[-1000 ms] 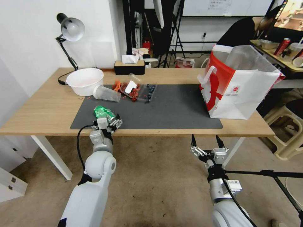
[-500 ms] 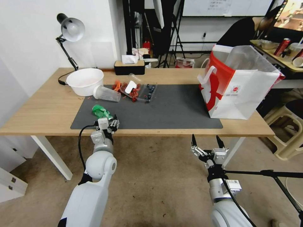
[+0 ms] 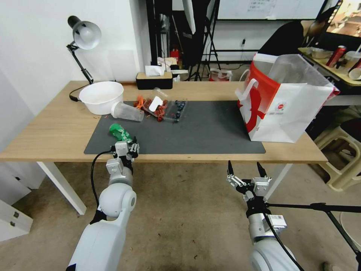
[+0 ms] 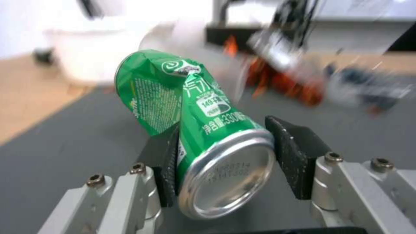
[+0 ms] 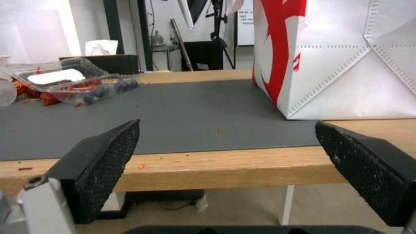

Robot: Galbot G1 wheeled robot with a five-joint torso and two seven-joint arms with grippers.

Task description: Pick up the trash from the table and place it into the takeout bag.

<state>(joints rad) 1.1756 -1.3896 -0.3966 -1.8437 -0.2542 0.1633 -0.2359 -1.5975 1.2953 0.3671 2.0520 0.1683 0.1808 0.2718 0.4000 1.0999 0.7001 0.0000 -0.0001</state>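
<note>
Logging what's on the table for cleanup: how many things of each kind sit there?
Green soda can: 1
Clear plastic cup: 1
Clear clamshell tray: 1
White bowl: 1
Tissue box: 1
Desk lamp: 1
Takeout bag: 1
Total: 7

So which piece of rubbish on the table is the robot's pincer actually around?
The dented green soda can, lying between the left pincer's fingers at the mat's near edge. The clear plastic cup lies untouched farther back.
</note>
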